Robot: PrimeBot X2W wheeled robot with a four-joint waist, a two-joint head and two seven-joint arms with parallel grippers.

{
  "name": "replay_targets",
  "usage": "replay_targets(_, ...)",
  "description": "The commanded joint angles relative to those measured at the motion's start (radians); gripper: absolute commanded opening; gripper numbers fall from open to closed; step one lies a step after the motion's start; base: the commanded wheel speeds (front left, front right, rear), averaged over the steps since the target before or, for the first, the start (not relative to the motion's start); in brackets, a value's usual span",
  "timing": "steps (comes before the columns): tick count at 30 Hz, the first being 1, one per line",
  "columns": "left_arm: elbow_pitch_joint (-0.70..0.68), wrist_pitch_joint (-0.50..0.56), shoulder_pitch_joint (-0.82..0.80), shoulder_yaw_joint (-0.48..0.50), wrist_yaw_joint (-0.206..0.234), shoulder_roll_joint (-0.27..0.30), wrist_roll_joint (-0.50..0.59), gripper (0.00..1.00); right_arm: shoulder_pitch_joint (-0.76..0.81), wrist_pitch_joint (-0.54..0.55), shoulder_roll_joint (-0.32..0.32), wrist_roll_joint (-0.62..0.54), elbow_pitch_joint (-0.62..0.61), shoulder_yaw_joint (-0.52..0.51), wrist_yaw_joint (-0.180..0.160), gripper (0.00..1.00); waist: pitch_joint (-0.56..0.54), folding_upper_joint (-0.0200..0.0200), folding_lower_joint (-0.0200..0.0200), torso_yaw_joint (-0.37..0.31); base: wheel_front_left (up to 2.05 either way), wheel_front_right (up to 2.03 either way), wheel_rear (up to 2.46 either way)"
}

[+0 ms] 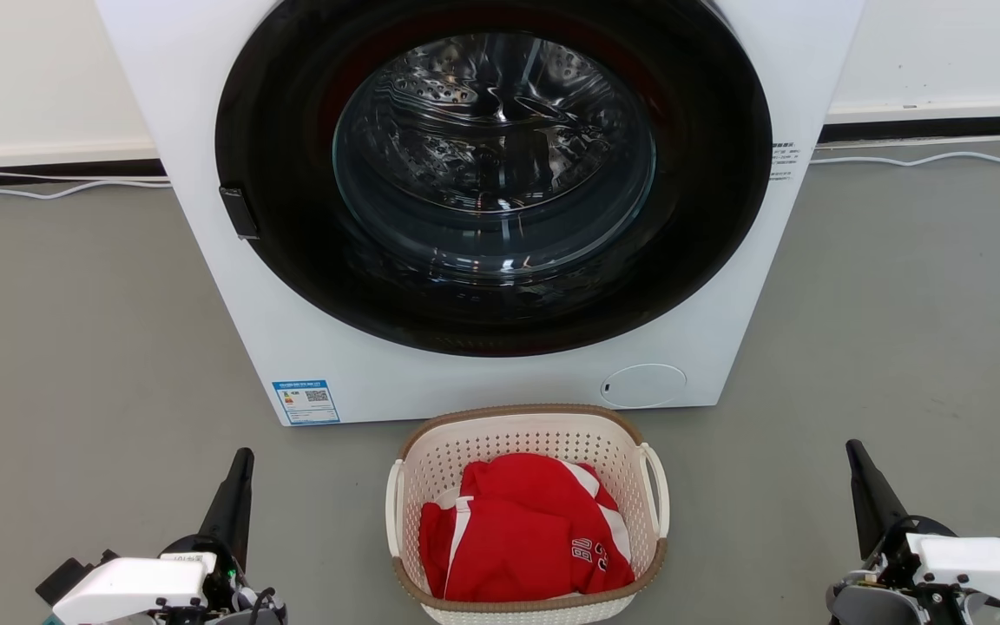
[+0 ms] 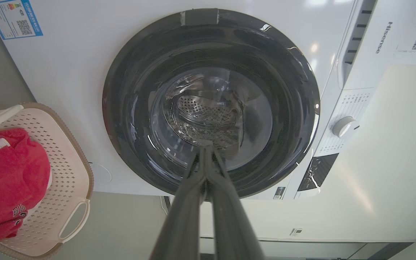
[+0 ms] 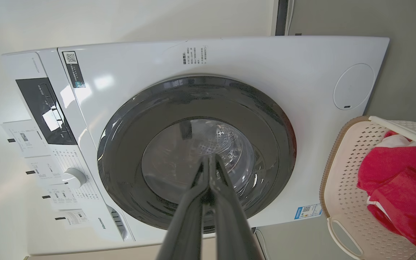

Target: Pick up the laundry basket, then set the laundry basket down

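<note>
Task status: not begun. The laundry basket [image 1: 509, 438] stands on the grey floor [image 1: 101, 347], just in front of the lower panel of the washer [image 1: 483, 386] and roughly midway between the two arms. It contains a red garment [image 1: 526, 538] with white trim, lying loosely below the brown rim. One white loop handle [image 1: 393, 512] faces the robot's left side; the other loop handle [image 1: 659, 486] faces its right side. The left gripper [image 1: 242, 464] has its fingers pressed together on nothing; it points toward the washer and sits well apart from the basket. The right gripper [image 1: 860, 469] is in the same condition on the opposite side: fingers together, empty, well apart from the basket. Each wrist view shows its own finger pair meeting at the tips against the closed glass door [image 1: 491, 174], with the basket at the edge of the picture. Neither gripper touches the basket, and the basket rests flat on the floor. Both steps are therefore outstanding: pick-up first, set-down second. Judged from this layout, each gripper would need to spread, move inward to its nearer handle or rim section, and close before any lift. The load looks light and soft; an uneven two-sided lift could tilt the basket
</note>
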Motion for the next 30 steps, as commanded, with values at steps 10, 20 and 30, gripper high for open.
replay_targets(10, -0.029, 0.006, -0.055, 0.024, -0.007, 0.014, -0.005, 0.00, -0.058, 0.010, -0.003, 0.007, -0.029, 0.017, 0.007, 0.00, 0.000, 0.0000, 0.0000, 0.000, 0.00, 0.00, 0.00)
replay_targets(20, -0.029, 0.006, -0.055, 0.024, -0.007, 0.014, -0.005, 0.00, -0.058, 0.010, -0.003, 0.007, -0.029, 0.017, 0.007, 0.00, 0.000, 0.0000, 0.0000, 0.000, 0.00, 0.00, 0.00)
replay_targets(30, -0.029, 0.006, -0.055, 0.024, -0.007, 0.014, -0.005, 0.00, -0.058, 0.010, -0.003, 0.007, -0.029, 0.017, 0.007, 0.00, 0.000, 0.0000, 0.0000, 0.000, 0.00, 0.00, 0.00)
